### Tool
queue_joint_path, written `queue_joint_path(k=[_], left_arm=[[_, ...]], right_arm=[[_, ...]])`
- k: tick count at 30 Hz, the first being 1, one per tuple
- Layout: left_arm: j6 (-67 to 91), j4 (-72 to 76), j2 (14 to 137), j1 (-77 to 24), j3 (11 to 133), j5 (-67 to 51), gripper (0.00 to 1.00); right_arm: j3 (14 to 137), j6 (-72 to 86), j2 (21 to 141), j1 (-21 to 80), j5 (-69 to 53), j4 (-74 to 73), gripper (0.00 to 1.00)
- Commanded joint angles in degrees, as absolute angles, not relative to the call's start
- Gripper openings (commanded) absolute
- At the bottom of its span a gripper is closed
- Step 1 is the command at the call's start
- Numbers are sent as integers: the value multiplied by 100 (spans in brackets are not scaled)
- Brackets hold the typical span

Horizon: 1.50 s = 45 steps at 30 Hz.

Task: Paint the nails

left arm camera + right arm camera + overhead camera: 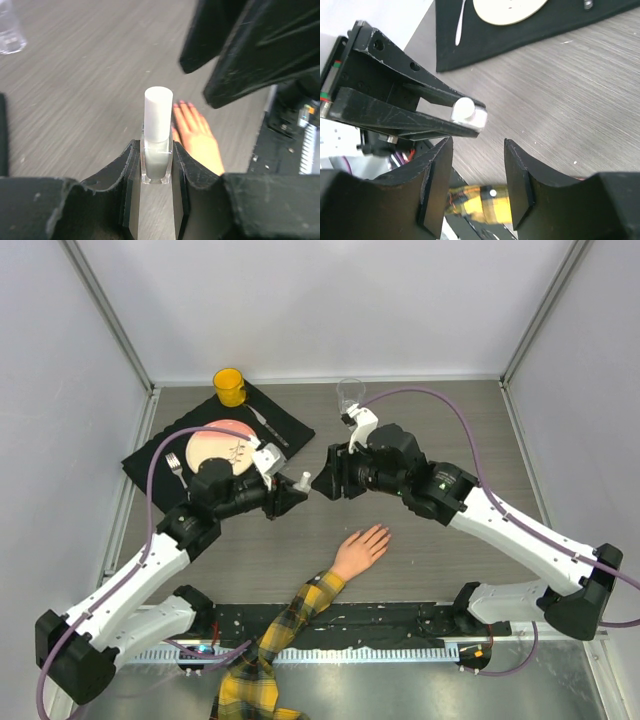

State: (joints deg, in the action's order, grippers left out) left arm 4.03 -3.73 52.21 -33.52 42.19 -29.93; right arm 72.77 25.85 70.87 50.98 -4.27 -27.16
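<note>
The left gripper [288, 496] is shut tight on the bottle [156, 162]. The right gripper [478, 147] is partly open and holds nothing. It should line up on the white cap [158, 112], squeeze, then twist. The nails [381, 533] lie just below the middle.

Overhead view looks down from behind; both wrist views closely face the capped bottle [157, 145].

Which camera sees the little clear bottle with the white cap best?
The left wrist view: the small clear bottle with a white cap stands close and whole, pinched upright in the left gripper. The top external view shows it as a tiny white speck; the right wrist view shows mostly its cap end-on.
</note>
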Motion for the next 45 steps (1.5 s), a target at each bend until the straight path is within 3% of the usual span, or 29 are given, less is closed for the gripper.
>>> queue_joint_path(k=[1,13,24,30,32,36,37,40,45], left_arm=[[273,-334,5054,-3384,4350,-2224,0],[220,-334,4869,-3568,4298,-2171,0],[272,-273,4825,-3586,4280,-2162,0],[439,-377,4825,-3586,4377,-2425,0],[588,-596,4834,-3577,4534,-2854,0],[1036,-581,4624,-3586,4562,-4617,0],[1159,-450,4545,-3577,4492,-4901,0],[1669,191,4141,-3577,4193,-5720,0],[1881,212,3815,-3577,4139,-5643,0]], right_arm=[[7593,3006,7136,5291,369,-2224,51],[7972,3015,7787,5414,334,-1837,49],[7796,3103,7822,5423,79,-1679,29],[7647,2857,7822,5423,-325,-1635,1],[7577,2340,7753,5423,-456,-1617,1],[7024,926,7331,5397,-2227,-1049,1],[6883,644,7243,5344,-3981,-924,1],[6172,831,6917,5326,-5786,592,1],[5828,1809,7136,5282,-5924,1824,1]])
